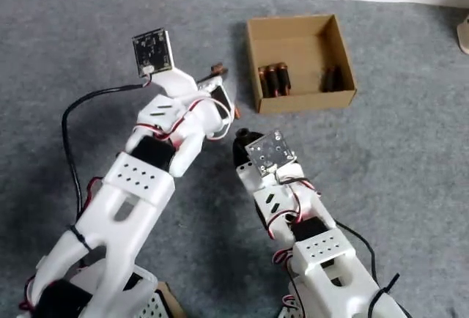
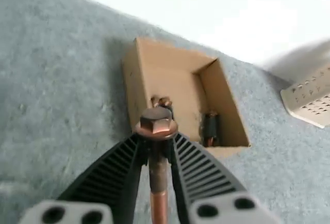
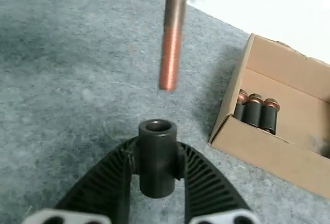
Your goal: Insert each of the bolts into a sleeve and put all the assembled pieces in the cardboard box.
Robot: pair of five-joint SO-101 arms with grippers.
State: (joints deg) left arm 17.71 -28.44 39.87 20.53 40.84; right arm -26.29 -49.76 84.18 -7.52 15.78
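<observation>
a: what's the layout?

b: grey bench, with the cardboard box toward its far edge, a little to the right of the middle. both arms reach out from the near edge and meet just short of the box.

a: and the hands?

b: the right hand is closed around a dark sleeve, gripping its body with the open bore facing up. the left hand is clamped on a copper bolt just under the hex head, so the shank is free.

a: which step is that?

b: insertion, i'd say, and not yet made. from the right wrist the bolt's threaded tip hangs above and beyond the sleeve's mouth, apart from it.

a: what does the next move call for?

b: bringing the tip over the bore, lining the shank up with the sleeve's axis, then sliding it in. the fit looks snug, so a tilt would likely catch on the rim.

a: what's in the box?

b: assembled pieces, three side by side against the wall nearest the arms, at its left end. more dark ones sit at the right end of that wall. i can't count those. the middle of the box floor is bare, with room for this piece.
</observation>
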